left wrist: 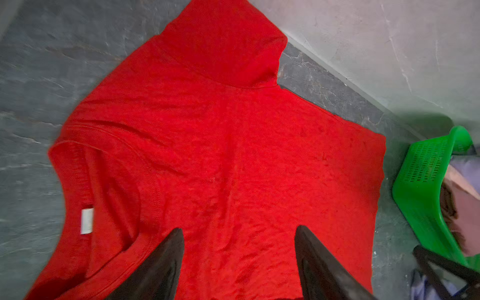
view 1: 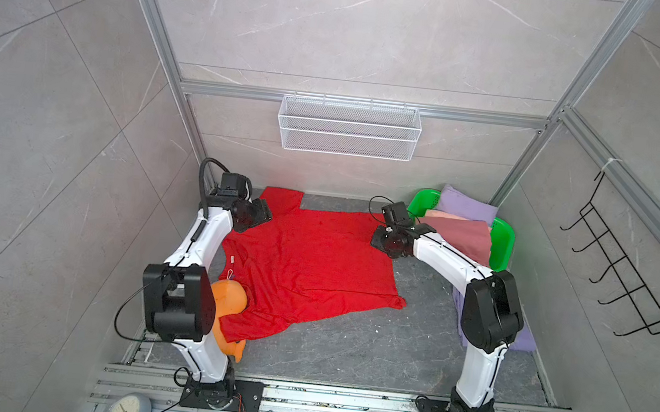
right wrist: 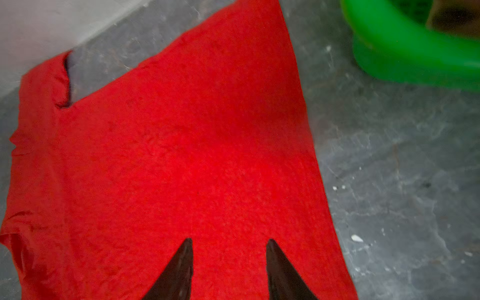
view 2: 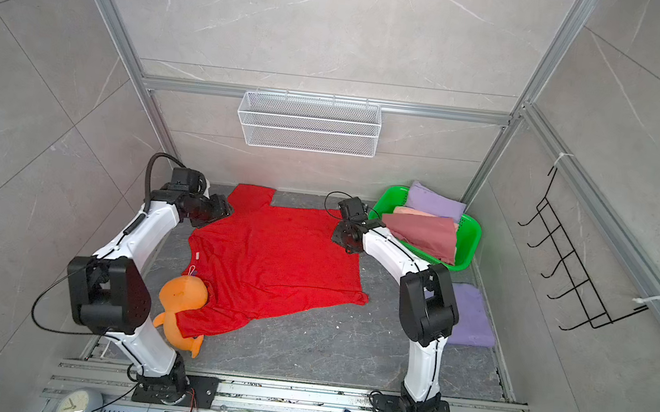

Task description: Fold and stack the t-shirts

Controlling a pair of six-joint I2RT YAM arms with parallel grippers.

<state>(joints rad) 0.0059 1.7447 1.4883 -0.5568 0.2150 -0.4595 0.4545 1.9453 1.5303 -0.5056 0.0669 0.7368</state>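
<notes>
Red t-shirt (view 1: 305, 263), grey floor (view 1: 388, 347) beyond hem

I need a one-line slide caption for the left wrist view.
Open left gripper over the spread red t-shirt, with the green basket beside it.

Dark grey marbled table (view 1: 346, 351), red t-shirt (view 1: 305, 263) spread flat, orange plush toy (view 2: 183, 292) under one sleeve, green basket (view 2: 469, 234), folded lavender t-shirt (view 2: 473, 318).

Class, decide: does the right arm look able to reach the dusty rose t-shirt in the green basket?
Probably yes: the dusty rose t-shirt lies uncovered atop the green basket, beside the right arm; right gripper open.
</notes>
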